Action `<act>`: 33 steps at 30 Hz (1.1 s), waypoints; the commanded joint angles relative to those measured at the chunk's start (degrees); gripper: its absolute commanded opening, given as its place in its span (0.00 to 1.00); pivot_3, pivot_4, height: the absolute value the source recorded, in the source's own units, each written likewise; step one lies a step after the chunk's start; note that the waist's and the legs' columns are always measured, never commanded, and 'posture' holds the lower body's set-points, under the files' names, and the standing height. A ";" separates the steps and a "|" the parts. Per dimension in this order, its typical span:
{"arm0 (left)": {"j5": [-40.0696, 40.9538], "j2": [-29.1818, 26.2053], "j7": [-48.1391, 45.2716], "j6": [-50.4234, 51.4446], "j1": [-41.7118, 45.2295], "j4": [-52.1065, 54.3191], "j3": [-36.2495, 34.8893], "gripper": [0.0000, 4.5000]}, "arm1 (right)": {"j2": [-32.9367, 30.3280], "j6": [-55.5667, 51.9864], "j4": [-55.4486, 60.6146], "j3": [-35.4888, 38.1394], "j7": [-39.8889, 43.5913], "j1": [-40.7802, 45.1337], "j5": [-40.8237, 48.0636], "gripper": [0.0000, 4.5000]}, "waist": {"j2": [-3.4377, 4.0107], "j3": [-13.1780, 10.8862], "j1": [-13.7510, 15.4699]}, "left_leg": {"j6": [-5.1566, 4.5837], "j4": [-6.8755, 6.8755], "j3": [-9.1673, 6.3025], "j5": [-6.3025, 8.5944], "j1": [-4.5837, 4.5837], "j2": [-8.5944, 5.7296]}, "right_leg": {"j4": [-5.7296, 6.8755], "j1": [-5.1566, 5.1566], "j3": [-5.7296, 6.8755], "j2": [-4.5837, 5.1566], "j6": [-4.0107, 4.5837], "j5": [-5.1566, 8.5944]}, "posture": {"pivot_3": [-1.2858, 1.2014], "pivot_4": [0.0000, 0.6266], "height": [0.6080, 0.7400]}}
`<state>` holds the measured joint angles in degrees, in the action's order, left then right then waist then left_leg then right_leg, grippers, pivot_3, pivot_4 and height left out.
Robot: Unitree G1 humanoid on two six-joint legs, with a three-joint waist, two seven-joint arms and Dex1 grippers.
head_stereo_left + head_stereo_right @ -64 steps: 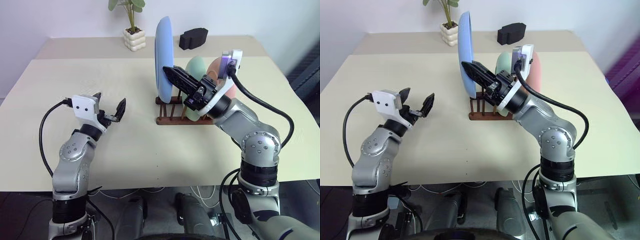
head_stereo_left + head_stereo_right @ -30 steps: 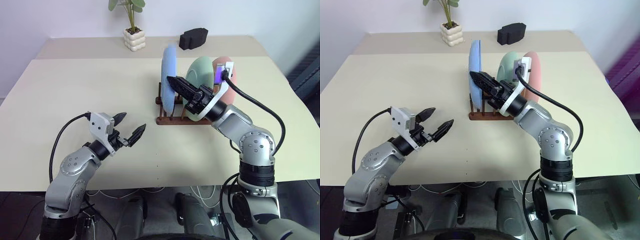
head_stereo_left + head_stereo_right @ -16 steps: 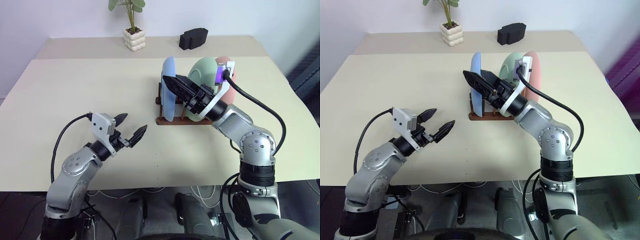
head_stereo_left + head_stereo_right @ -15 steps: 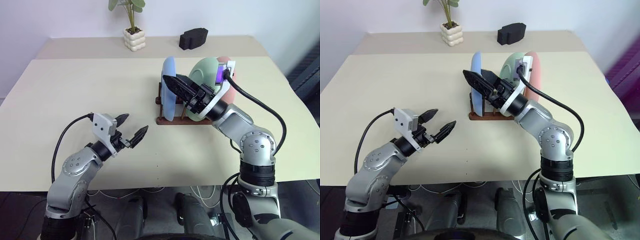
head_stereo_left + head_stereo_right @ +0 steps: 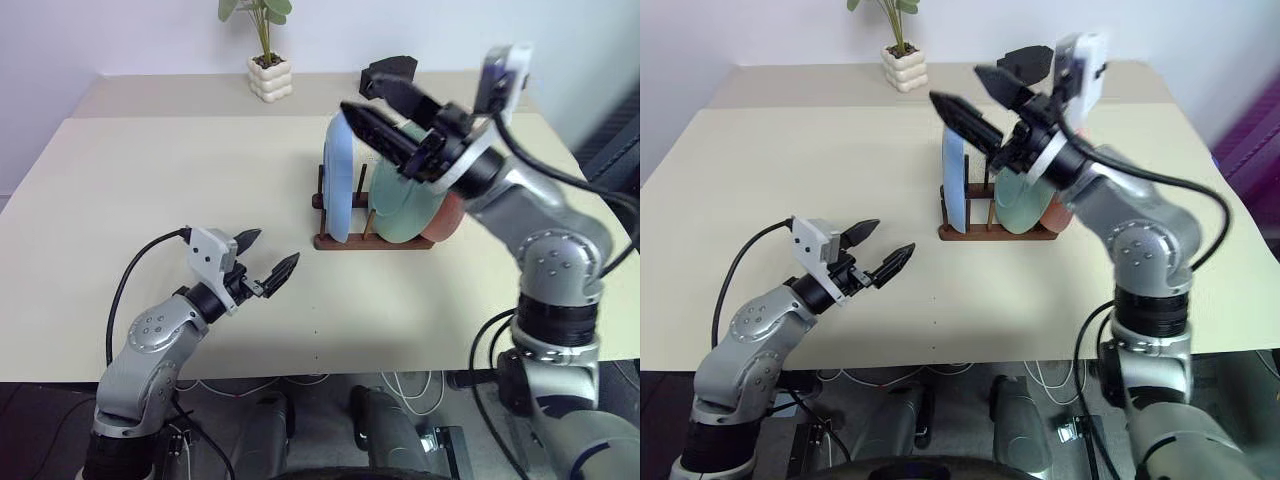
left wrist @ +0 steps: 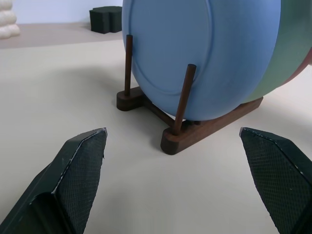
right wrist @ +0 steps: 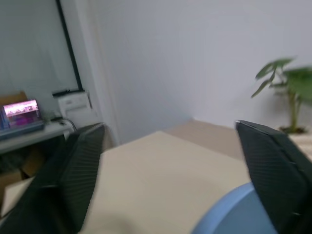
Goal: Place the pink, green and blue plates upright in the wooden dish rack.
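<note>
The wooden dish rack (image 5: 372, 238) stands mid-desk, blue plate (image 5: 338, 190) leftmost, green plate (image 5: 400, 205) beside it — pink plate (image 5: 450, 212) mostly hidden. Right claw (image 5: 385, 112) spread, empty, above them; left claw (image 5: 266, 262) wide, empty.

Head pair above, wrists close.

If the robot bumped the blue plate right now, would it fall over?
Probably not. The blue plate stands on edge between pegs of the wooden rack, which should stop it tipping. It looks stiff and smooth, so it might slide or wobble a little.
</note>
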<state>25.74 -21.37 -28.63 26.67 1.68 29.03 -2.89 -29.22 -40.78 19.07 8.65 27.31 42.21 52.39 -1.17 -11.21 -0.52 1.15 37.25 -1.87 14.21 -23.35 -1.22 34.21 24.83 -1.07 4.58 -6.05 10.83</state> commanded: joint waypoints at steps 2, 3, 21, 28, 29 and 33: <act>0.91 -1.10 -1.91 -0.34 -0.55 2.09 1.10 1.00 | -9.65 0.56 2.63 4.11 8.68 -4.00 -1.40 0.47 | 0.00 0.00 -0.02 | -0.04 0.00 0.01 0.03 0.00 0.00 | -0.09 -0.05 0.00 0.01 0.01 0.01 | 0.52 0.24 0.97; 0.96 -1.41 -2.47 -0.13 -0.55 2.02 1.60 1.00 | -12.55 0.80 2.89 4.42 10.79 -6.09 -2.52 0.34 | 0.00 0.00 -0.13 | -0.06 0.00 0.02 0.04 0.01 0.00 | -0.10 -0.06 -0.01 0.02 0.00 0.02 | 0.52 0.24 0.97; 0.11 -0.92 -9.62 -1.39 6.54 -5.38 8.61 1.00 | -27.10 8.75 10.71 6.27 17.66 -32.58 -23.21 0.01 | 0.05 0.04 -0.05 | -0.08 0.11 0.11 0.05 0.03 0.00 | -0.12 -0.10 -0.05 0.02 0.01 0.08 | 0.52 0.24 0.97; 0.17 -0.61 -8.07 -0.49 5.66 -3.41 8.39 1.00 | -24.25 10.70 7.95 1.97 17.09 -29.03 -26.49 0.01 | 0.05 0.04 0.00 | -0.08 0.11 0.11 0.05 0.03 0.00 | -0.12 -0.10 -0.06 0.02 0.01 0.08 | 0.52 0.24 0.97; 0.26 -0.60 -7.52 -0.08 5.52 -2.78 8.27 1.00 | -23.65 10.98 7.45 1.14 16.98 -27.90 -26.89 0.01 | 0.05 0.04 -0.07 | -0.08 0.12 0.11 0.05 0.02 0.00 | -0.12 -0.10 -0.06 0.03 0.01 0.07 | 0.52 0.24 0.97; 0.84 -0.92 -5.90 1.45 5.04 -0.78 7.54 1.00 | -22.11 12.14 5.42 -1.64 17.37 -24.37 -28.59 0.01 | 0.05 0.03 -0.05 | -0.07 0.12 0.09 0.05 0.03 0.01 | -0.11 -0.10 -0.05 0.02 0.01 0.07 | 0.52 0.24 0.97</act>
<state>25.73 -22.20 -35.23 27.80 6.88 25.64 5.78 -51.94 -30.09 24.34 6.88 44.47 16.59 24.39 -1.12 -11.18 -0.58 1.07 37.37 -1.78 14.26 -23.32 -1.22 34.10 24.73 -1.12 4.60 -6.04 10.90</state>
